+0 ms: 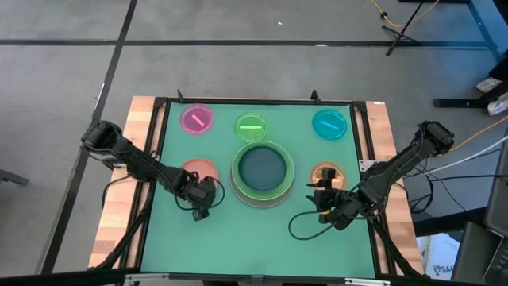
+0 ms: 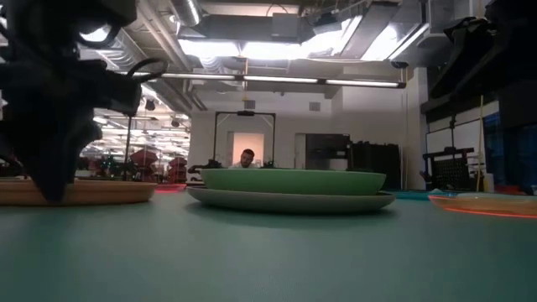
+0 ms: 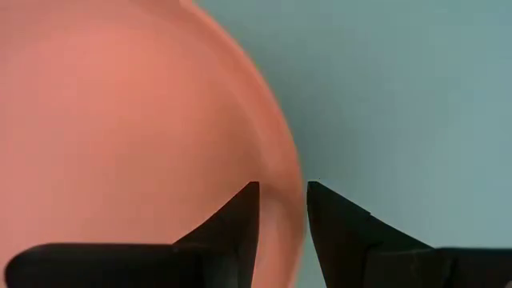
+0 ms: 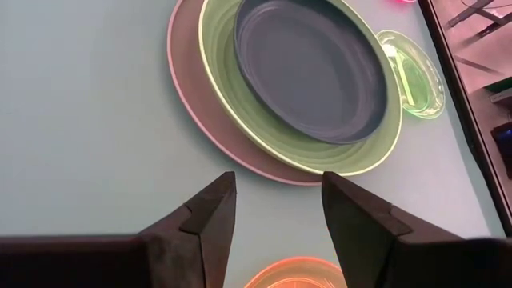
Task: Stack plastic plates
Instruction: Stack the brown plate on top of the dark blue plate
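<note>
Both pincers open: left pincer straddling salmon plate rim; right pincer raised near small orange plate.

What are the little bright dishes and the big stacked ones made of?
Small green plate: likely translucent plastic, glowing at the rim and see-through. Large light green plate and dark teal plate: seemingly opaque plastic, smooth with a soft sheen. Salmon plate: matte-looking, probably plastic.

Green mat on wood-edged table; person seated in bg; ceiling lights.
</note>
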Controlling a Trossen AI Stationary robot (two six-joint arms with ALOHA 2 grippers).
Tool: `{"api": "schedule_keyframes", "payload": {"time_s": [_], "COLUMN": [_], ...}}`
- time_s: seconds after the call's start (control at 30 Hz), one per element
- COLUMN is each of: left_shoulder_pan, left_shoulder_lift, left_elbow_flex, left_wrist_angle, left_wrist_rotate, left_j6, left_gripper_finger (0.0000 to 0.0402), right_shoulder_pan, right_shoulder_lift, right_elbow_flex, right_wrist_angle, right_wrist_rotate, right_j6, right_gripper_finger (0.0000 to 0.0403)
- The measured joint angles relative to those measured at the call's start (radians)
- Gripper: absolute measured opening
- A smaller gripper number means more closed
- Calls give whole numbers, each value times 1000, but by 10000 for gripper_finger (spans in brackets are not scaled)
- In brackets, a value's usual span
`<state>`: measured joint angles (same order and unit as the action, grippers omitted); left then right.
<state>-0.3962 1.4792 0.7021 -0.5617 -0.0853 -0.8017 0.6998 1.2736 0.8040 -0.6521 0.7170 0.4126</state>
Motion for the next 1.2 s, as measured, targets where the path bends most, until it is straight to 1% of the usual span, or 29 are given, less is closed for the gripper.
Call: {"api": "schedule_keyframes", "payload": {"time_s": [0.1, 0.2, 0.33, 0.43, 0.47, 0.63, 0.8, 0.9, 1.07, 1.2], "left_shoulder_pan": [0, 0, 0, 0, 0, 0, 0, 0, 0, 6], "left_shoulder_lift": [0, 0, 0, -1, -2, 0, 0, 0, 0, 0], "left_elbow_flex": [-11, -12, -14, -13, -13, 38, 160, 233, 330, 362], "left_wrist_angle": [6, 11, 45, 44, 41, -55, -214, -275, -254, -168], "left_wrist_rotate": [-10, -10, -5, -11, -11, -38, -85, -137, -243, -305], "left_j6": [0, 14, 57, 79, 79, 83, 106, 142, 263, 384], "left_gripper_finger": [100, 88, 50, 16, 11, 13, 6, 4, 7, 7], "right_shoulder_pan": [0, 0, 0, 0, 0, 0, 0, 0, 0, 0], "right_shoulder_lift": [0, 0, 0, 0, 0, 0, 0, 0, 0, 0], "right_elbow_flex": [0, 0, 0, 0, 0, 0, 0, 0, 0, 0], "right_wrist_angle": [0, 0, 0, 0, 0, 0, 0, 0, 0, 0], "right_wrist_rotate": [1, 2, 13, 30, 32, 32, 32, 32, 32, 32], "right_j6": [0, 0, -2, -1, -1, -1, -1, -1, -1, -1], "right_gripper_finger": [179, 179, 179, 179, 179, 179, 179, 179, 179, 179]}}
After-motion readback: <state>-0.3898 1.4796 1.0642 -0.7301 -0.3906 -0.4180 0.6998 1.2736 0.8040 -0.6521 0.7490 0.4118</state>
